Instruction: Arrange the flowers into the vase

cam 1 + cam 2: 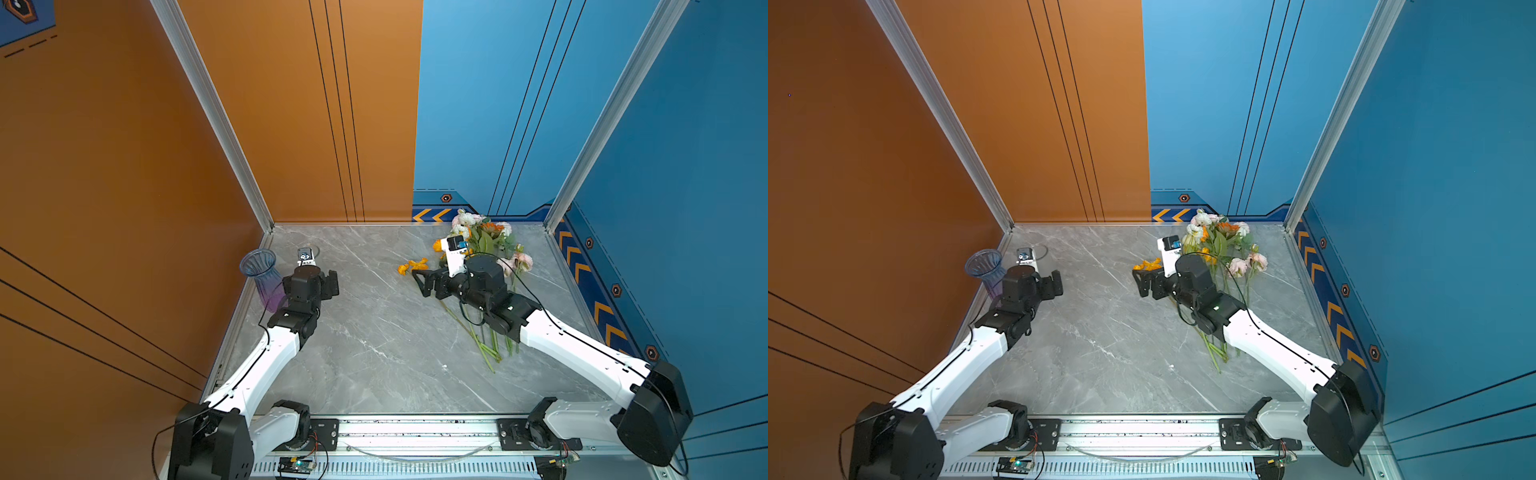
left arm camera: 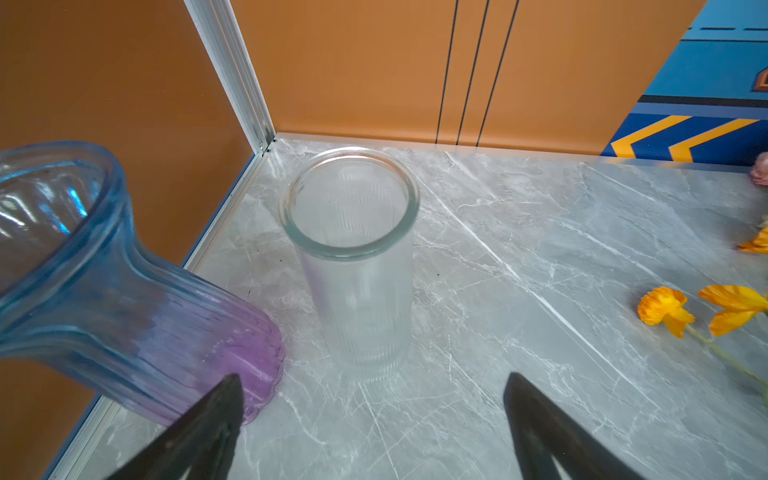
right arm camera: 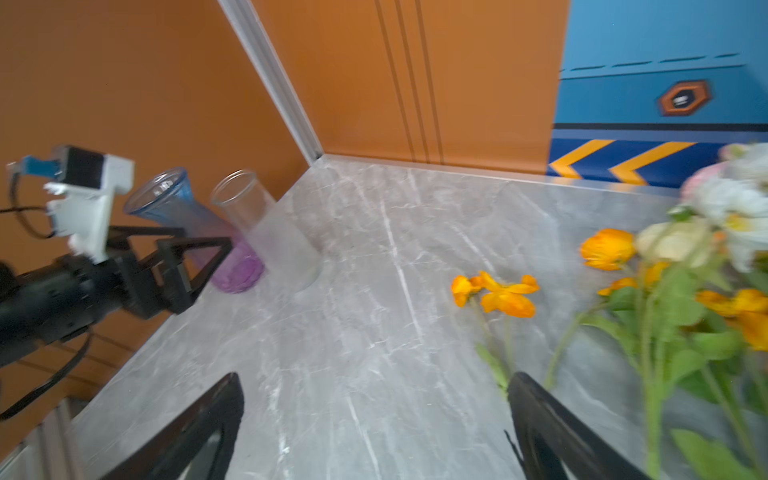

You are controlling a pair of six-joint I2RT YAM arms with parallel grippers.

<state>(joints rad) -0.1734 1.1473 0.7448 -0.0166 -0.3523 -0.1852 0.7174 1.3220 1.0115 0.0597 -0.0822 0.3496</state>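
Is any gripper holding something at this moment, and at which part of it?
Nothing is held. The left gripper and the right gripper both stand open and empty; the flowers lie on the table.

- Grey marble-look worktop (image 1: pixel 374 340): fills lower middle of both top views.
- Blue-to-purple ribbed vase (image 1: pixel 262 272): upright at worktop's L edge, mid-left of frame.
- Clear ribbed vase (image 2: pixel 353 266): upright, just beside the blue one, nr back L corner; mostly hidden in top views.
- Bunch of flowers (image 1: pixel 488 241): lying flat, R of centre; blooms twd back wall, stems twd front.
- Loose orange flower (image 1: pixel 412 266): flat on worktop, just L of bunch.
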